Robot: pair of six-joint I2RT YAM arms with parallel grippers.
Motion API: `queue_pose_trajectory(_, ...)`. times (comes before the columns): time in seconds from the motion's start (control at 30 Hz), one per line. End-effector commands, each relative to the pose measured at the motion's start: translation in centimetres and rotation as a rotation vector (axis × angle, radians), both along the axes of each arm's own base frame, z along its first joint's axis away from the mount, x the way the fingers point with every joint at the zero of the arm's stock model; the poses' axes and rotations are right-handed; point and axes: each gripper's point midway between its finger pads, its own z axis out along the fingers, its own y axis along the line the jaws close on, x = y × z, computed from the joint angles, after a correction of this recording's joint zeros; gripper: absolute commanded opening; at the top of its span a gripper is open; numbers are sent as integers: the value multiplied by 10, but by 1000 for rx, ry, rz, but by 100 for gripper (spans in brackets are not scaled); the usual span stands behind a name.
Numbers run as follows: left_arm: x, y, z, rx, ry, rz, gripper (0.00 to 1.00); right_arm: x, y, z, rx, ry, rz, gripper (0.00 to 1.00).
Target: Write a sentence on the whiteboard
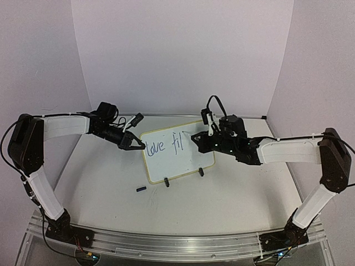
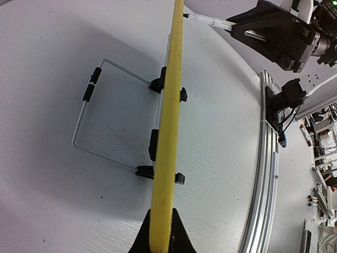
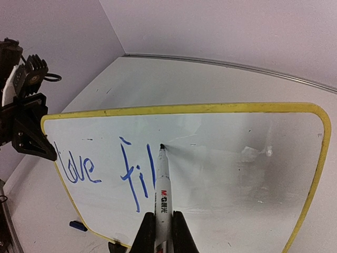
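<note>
The whiteboard [image 1: 183, 160] gripped, marker [image 3: 161, 184] on its face
We see the board standing in the middle of the table [image 1: 233, 199] on its wire stand [image 2: 87, 124], the left gripper [image 1: 138, 146] clamped shut on the left edge of its yellow rim. The right gripper [image 3: 163, 226] is closed around the marker, whose tip touches the board just right of the sentence [image 3: 105, 171], reading "love fil".

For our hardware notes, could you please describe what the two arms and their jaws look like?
Both the left arm and right arm have white link covers between black joint housings, ending in black wedge-shaped jaws. Thin black cables loop by the wrists. Black bases sit on a silver rail.
</note>
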Motion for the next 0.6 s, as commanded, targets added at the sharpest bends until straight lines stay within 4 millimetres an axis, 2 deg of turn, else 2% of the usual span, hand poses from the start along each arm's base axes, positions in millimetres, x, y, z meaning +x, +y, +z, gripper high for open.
queue_pose_trajectory(0.0,10,0,-3,45,-64,-1,0,5,-1,0,-3,-11,-18,0)
queue_pose_trajectory(0.57,9,0,-2,45,-64,-1,0,-22,-14,-39,-12,99,9,0)
